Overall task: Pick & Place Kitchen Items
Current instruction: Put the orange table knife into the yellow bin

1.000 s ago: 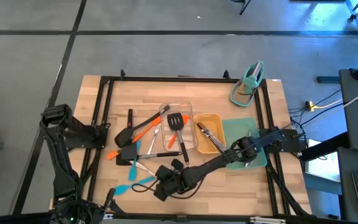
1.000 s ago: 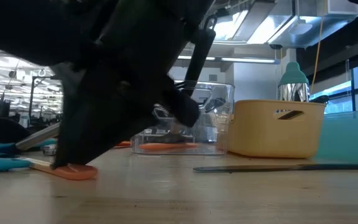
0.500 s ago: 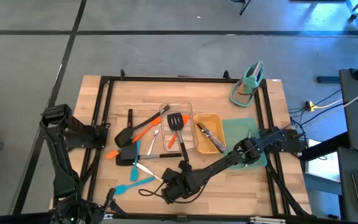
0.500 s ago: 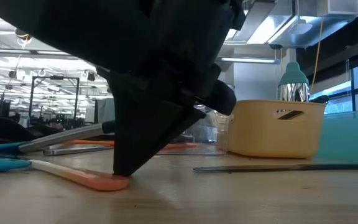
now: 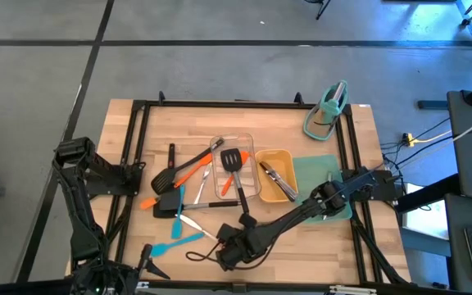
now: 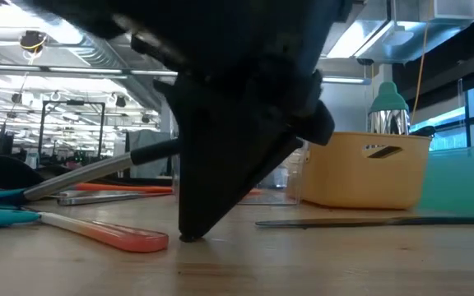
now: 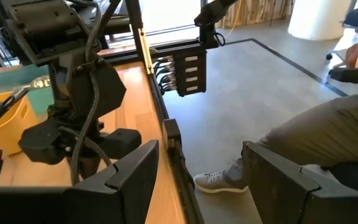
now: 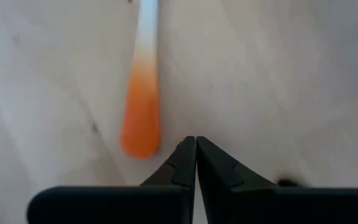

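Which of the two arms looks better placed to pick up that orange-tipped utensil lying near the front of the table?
The right. Its gripper is down at the table with jaws shut, right beside the orange-tipped utensil. The left gripper waits off the table's front left corner, jaws open, far from it.

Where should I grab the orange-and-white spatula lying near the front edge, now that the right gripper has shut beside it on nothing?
Probably on the orange end of the spatula, which lies flat on the table. The right gripper is shut with its tips on bare wood just past that end. Open it, shift over the handle, and come straight down with the fingers either side of its width.
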You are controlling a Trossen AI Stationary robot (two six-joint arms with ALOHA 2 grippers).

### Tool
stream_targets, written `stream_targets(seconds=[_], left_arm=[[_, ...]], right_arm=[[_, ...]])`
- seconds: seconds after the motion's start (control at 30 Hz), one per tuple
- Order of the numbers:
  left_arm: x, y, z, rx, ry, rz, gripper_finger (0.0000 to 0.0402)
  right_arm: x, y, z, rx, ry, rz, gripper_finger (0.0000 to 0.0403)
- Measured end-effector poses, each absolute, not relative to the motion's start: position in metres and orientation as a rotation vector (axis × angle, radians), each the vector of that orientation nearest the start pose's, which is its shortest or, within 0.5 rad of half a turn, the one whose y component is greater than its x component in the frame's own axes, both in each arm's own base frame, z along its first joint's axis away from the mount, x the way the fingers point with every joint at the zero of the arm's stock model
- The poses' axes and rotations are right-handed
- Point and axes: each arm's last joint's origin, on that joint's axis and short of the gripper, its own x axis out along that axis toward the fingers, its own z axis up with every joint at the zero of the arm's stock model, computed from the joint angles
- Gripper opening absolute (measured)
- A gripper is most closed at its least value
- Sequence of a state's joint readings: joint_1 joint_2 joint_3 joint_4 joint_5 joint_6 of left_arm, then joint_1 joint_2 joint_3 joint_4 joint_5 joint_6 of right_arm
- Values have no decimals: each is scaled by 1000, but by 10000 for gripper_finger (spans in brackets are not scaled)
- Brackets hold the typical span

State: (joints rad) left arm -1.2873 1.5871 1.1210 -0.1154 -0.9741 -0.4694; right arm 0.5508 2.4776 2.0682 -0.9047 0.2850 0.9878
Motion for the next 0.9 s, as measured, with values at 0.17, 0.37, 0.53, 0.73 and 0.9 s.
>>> stream_targets(seconds=[0.17, 0.37, 0.53, 0.73, 0.9], left_arm=[[118, -320, 265, 68, 311, -235, 226], [118, -317, 261, 75, 337, -219, 226], [126, -307, 247, 56, 412, -125, 226], [148, -300, 223, 38, 547, -65, 226], [163, -297, 213, 67, 574, -36, 226]], right_arm=[[426, 264, 146, 343, 1133, -324, 18], [418, 272, 175, 337, 1050, -300, 18], [411, 289, 195, 325, 964, -202, 18], [405, 315, 210, 299, 846, -43, 18], [397, 335, 215, 270, 792, 51, 18]])
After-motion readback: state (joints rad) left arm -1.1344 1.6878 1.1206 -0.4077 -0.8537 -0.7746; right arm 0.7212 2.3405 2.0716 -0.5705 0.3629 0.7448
